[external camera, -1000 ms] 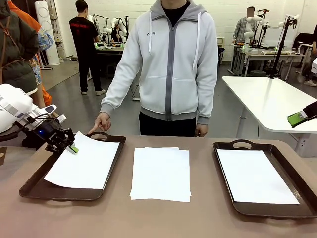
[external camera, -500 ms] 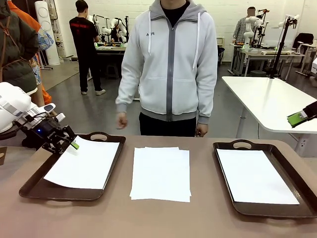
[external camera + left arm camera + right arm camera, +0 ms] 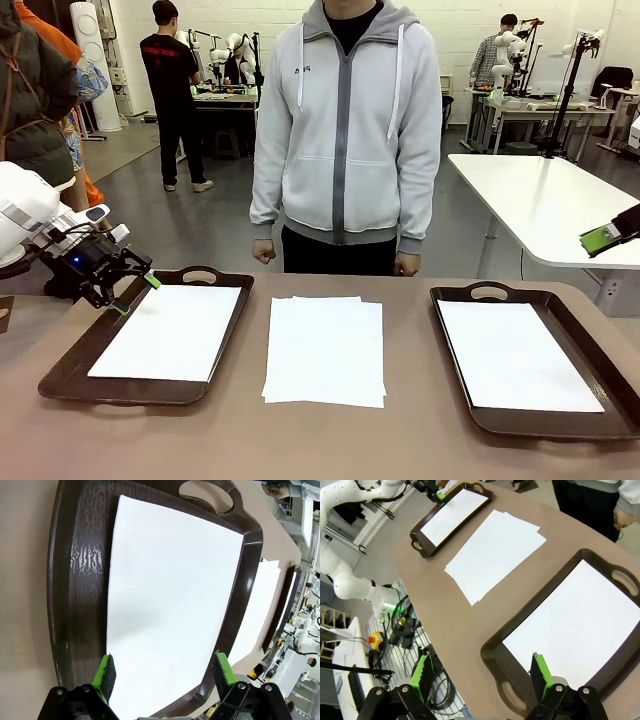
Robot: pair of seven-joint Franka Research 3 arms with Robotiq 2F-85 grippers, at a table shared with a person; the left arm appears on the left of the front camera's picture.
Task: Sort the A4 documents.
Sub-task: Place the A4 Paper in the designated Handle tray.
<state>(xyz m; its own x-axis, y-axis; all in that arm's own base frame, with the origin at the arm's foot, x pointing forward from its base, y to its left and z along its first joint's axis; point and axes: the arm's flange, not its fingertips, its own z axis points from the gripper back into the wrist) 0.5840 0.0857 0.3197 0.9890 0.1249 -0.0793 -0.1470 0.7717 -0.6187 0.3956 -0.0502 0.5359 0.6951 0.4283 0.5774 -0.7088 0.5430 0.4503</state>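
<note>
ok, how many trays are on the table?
2. Left tray at the robot's left, holding the left sheet; right tray at its right, holding the right sheet. Paper stack lies between them. None seem hidden.

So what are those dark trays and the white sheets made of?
The trays look like moulded plastic, dark brown and glossy with an embossed wood-grain texture, though lacquered wood is possible. The sheets look like ordinary matte paper: thin, blank, lying flat.
</note>
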